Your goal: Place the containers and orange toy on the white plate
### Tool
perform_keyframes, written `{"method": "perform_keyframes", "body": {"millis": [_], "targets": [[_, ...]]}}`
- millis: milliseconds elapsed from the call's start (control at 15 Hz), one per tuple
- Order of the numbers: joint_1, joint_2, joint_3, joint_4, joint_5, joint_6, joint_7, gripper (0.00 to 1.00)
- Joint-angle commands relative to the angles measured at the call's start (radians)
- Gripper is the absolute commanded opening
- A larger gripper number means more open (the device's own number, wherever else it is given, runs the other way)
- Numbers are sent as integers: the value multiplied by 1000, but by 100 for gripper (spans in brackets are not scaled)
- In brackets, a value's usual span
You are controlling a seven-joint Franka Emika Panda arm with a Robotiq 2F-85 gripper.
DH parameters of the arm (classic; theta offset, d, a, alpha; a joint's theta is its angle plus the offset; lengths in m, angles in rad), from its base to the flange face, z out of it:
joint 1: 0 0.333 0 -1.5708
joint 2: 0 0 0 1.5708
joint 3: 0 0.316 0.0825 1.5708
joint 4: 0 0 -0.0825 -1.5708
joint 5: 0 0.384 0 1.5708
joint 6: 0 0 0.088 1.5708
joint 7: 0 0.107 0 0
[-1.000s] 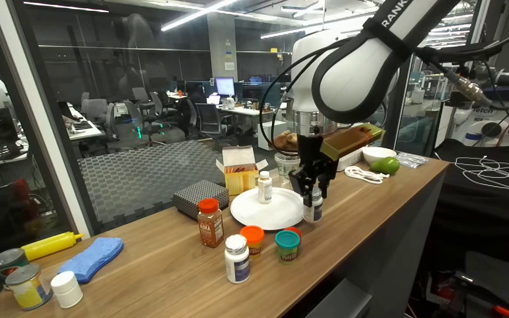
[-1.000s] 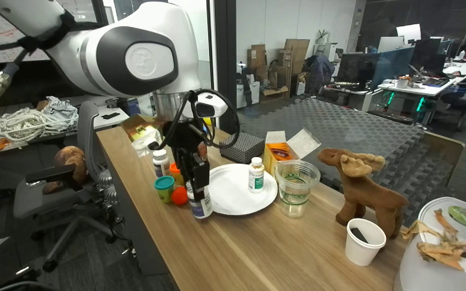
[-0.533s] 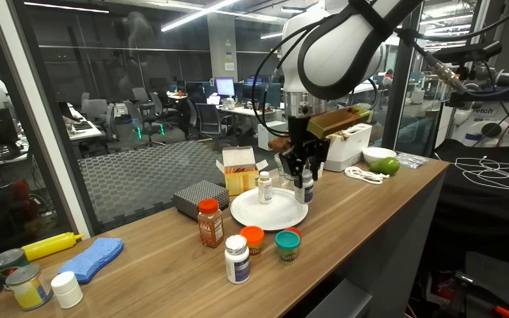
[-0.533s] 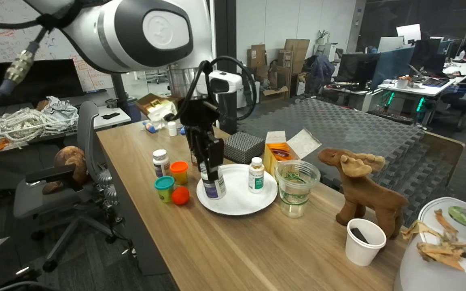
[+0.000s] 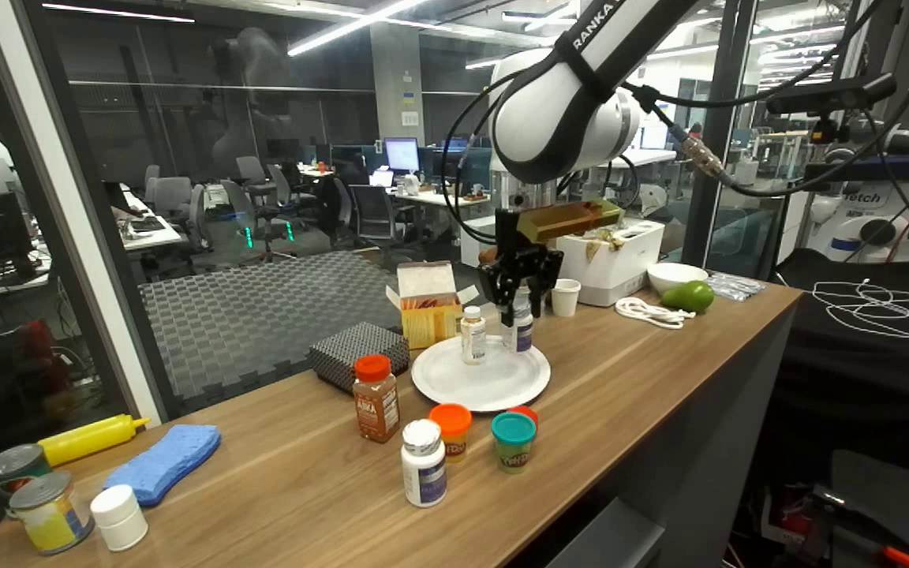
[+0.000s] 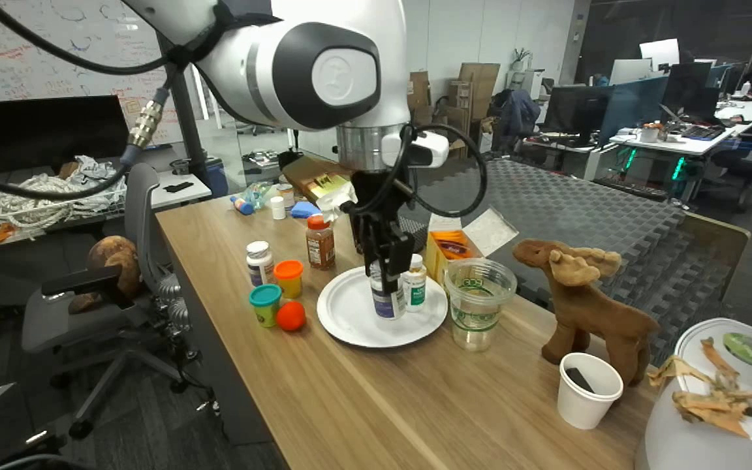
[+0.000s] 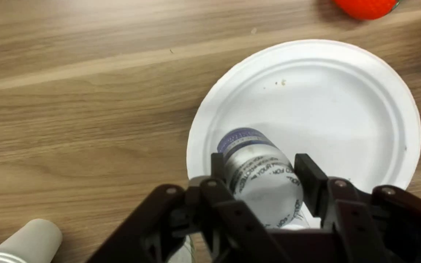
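Wrist view shows your claw (image 7: 261, 164) gripping a bottle (image 7: 265, 190) over the plate (image 7: 327, 109); the orange ball (image 7: 367, 6) lies well apart from your claw, on the counter (image 7: 86, 117).

Strip lights (image 5: 354, 28) glow overhead; grey matting (image 5: 265, 315) lies below; a whiteboard (image 6: 92, 32) bears writing.

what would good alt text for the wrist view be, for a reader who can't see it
Dark robot fingers grip a bottle with a pale, printed cap, seen from above over a round white plate. Part of the orange toy shows at the top edge, right of centre, and a white cup at the lower left.
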State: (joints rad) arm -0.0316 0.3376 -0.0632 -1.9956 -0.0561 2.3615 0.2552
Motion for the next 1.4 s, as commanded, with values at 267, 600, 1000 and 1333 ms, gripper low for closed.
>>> {"method": "perform_keyframes", "body": {"millis": [267,600,1000,1333], "targets": [[-63,139,9,154,168,-10,-67,27],[-71,175,13,190,214,-21,-77,27],[-41,159,-2,154,186,14,-50,90],[36,21,-14,10,113,112,-3,100]]}}
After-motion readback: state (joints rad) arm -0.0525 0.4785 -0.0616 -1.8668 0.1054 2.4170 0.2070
